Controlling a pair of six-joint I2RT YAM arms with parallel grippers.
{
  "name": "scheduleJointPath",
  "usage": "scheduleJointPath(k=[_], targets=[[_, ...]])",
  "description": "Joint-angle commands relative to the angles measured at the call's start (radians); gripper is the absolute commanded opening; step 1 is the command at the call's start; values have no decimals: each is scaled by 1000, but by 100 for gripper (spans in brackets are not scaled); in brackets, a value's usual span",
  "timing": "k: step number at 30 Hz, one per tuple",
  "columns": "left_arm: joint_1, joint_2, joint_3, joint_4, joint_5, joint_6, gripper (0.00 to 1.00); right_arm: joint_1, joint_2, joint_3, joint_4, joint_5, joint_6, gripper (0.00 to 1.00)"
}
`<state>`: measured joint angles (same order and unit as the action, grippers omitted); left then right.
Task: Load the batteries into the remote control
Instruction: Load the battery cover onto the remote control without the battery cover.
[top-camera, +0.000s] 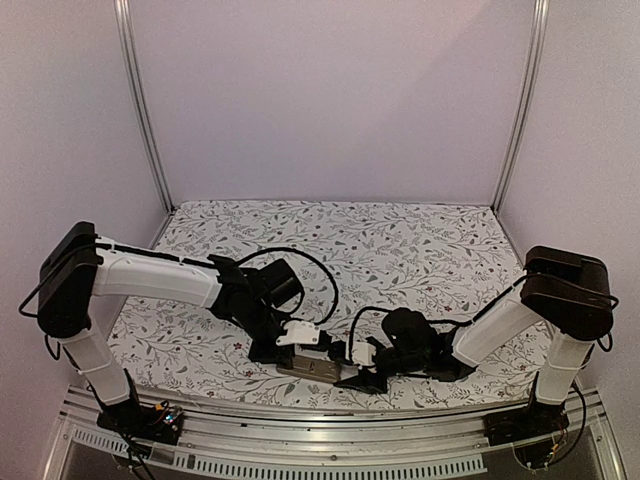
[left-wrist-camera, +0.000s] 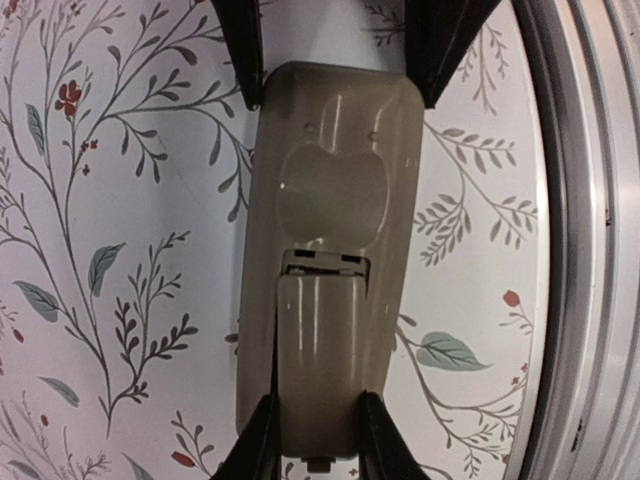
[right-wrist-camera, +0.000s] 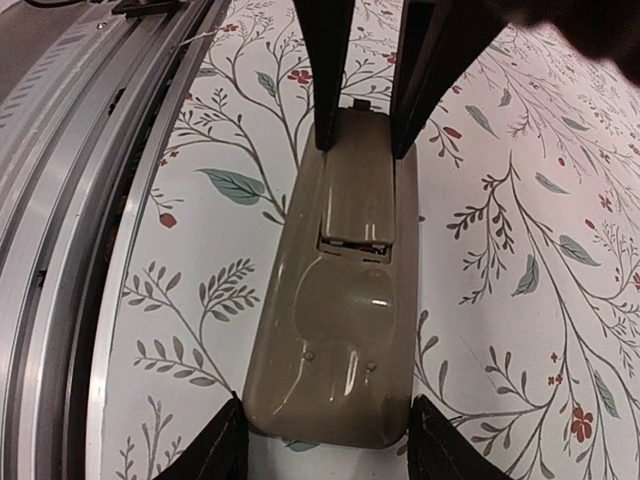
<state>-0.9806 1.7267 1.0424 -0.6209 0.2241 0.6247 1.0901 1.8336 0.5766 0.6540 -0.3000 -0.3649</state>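
Note:
The remote control lies back up on the floral cloth near the table's front edge, its greyish-tan back facing the cameras. My left gripper is shut on the battery cover at the narrow end. The cover sits slightly slid, leaving a thin dark gap at its inner edge. My right gripper is shut across the wide end of the remote control, one finger on each side. The batteries are hidden.
A metal rail runs along the table's near edge, right beside the remote, and shows as well in the right wrist view as the rail. The floral cloth stretches back to the enclosure walls and two upright posts.

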Motion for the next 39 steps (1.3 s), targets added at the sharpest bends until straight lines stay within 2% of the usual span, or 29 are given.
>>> scheduleJointPath(k=[1,16,32,39], targets=[[-8,39,24,-15,30,25,1,-4,-15,-8,3,-8,-2,53],[-9,44,35,-40,52,27,1,-4,-13,-6,6,-5,1,53],[-23,73,46,4,59,11,1,-4,-7,-3,27,-4,10,53],[-29,81,48,36,75,24,5,-2,-3,-3,44,-4,15,53]])
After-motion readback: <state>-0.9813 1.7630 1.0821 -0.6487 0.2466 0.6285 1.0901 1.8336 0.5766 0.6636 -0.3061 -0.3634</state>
